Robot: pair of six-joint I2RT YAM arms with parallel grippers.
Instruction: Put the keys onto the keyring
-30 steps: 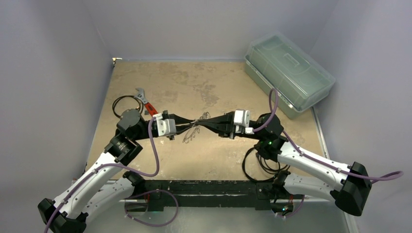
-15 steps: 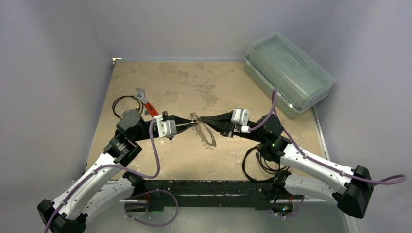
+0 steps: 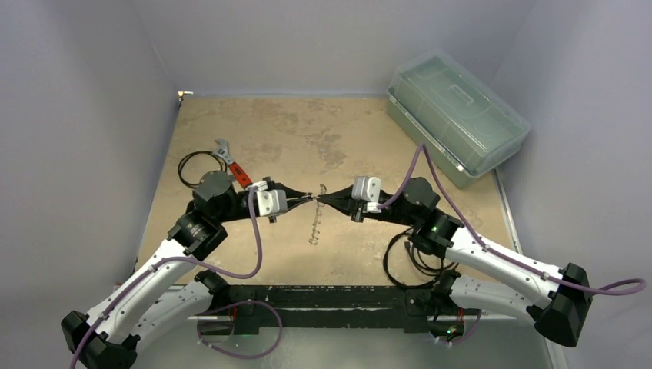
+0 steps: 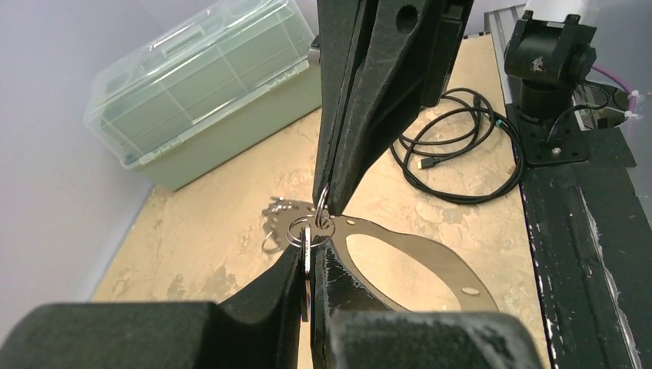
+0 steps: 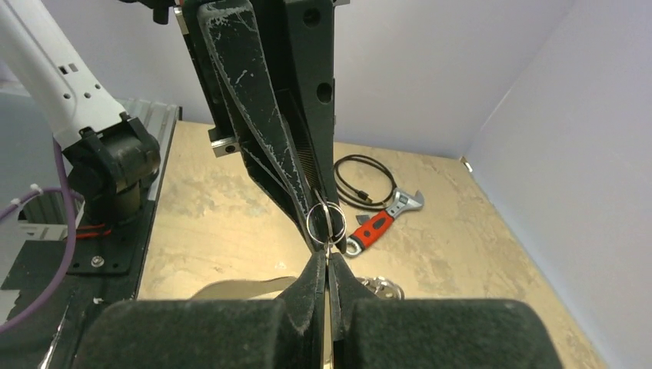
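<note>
Red-handled wrench (image 3: 231, 164) lies on the table (image 3: 292, 123) at left of the overhead frame. Just right of it, the left pincer (image 3: 305, 197) is pinched tight on the top end of the keyring (image 3: 315, 224). The keyring hangs edge-on mid-frame, above the table. The right pincer (image 3: 323, 196) meets it tip to tip, clamped on that same end. Clear plastic box (image 3: 457, 115) is upper right.

Soft, even overhead light, faint shadows, wrist-view foregrounds slightly blurred
</note>
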